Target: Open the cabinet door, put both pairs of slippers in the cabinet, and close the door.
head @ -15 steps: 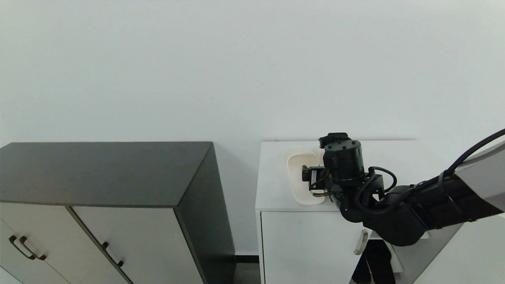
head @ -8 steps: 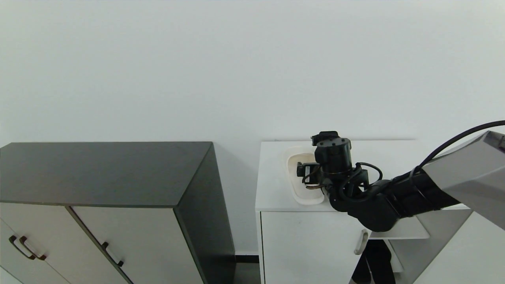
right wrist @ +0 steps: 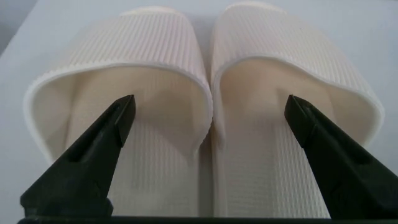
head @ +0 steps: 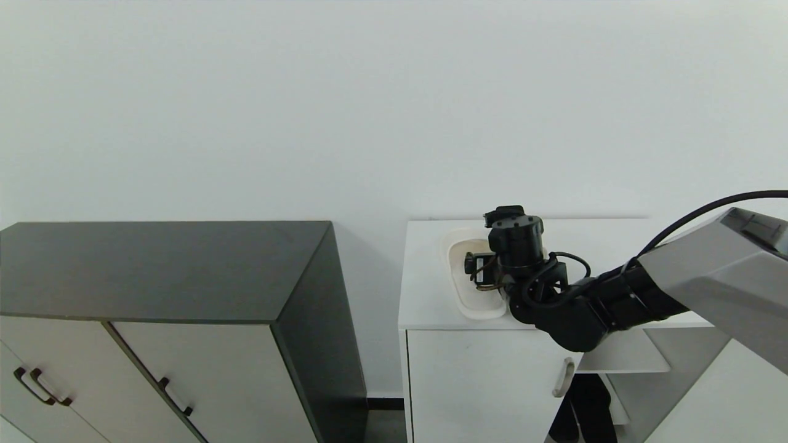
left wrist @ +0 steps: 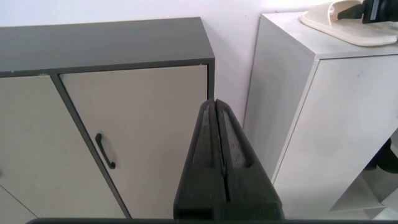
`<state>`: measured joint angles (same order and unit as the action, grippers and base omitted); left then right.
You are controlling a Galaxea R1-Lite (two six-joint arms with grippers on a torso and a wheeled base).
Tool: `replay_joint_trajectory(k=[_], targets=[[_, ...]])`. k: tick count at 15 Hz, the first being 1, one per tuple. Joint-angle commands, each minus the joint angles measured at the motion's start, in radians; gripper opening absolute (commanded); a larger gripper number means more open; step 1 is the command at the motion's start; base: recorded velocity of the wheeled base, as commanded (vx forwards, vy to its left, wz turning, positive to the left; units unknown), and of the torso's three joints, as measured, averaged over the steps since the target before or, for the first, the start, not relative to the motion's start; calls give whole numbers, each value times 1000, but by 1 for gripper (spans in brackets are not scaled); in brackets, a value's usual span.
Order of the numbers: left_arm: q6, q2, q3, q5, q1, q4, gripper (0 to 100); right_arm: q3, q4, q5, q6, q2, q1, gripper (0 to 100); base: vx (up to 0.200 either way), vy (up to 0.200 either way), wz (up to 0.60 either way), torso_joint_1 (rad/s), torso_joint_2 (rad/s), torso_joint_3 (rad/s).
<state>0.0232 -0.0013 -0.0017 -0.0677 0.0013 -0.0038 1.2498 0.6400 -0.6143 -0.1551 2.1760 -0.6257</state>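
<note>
Nearest, the left tool (left wrist: 216,155) is held low before the grey cabinet (left wrist: 137,124), its fingers pressed flat together with nothing between them. Farther out, the right tool (right wrist: 210,106) is spread wide, one finger set over each of the cream slippers (right wrist: 168,56); no contact is seen. The pair lies side by side, touching, on top of the white cabinet (head: 431,301), toward its left side. Below, the door (head: 671,381) on the right appears swung open, with a shelf (head: 622,360) exposed.

Risks, as judged: both slippers look meant to be pinched at once. If the squeeze lands off-centre, one may be pushed out or slid over the front edge and dropped. The soft straps may buckle and slip.

Hard to make out: the dark shapes (head: 588,412) low inside the cabinet are possibly the other pair, but this cannot be told. The heels are cut off in the right wrist view, and much of the pair is hidden behind the wrist in the head view.
</note>
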Motion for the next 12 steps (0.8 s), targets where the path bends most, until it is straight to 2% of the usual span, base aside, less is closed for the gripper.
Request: replay_joint_trajectory(k=[1,2,9,12], targets=[[0,1,0,0,0,-1,0,11,1,1,2,13,1,100,0,0,0,0,0,0],[0,1,0,0,0,-1,0,14,1,1,2,15,1,0,0,0,0,0,0,0],[0,1,0,0,0,-1,0,31,1,-1,3,15,-6,0,0,0,0,0,0,0],[0,1,0,0,0,-1,0,-13,0,4,3,-58,-32,0,0,0,0,0,0,0]])
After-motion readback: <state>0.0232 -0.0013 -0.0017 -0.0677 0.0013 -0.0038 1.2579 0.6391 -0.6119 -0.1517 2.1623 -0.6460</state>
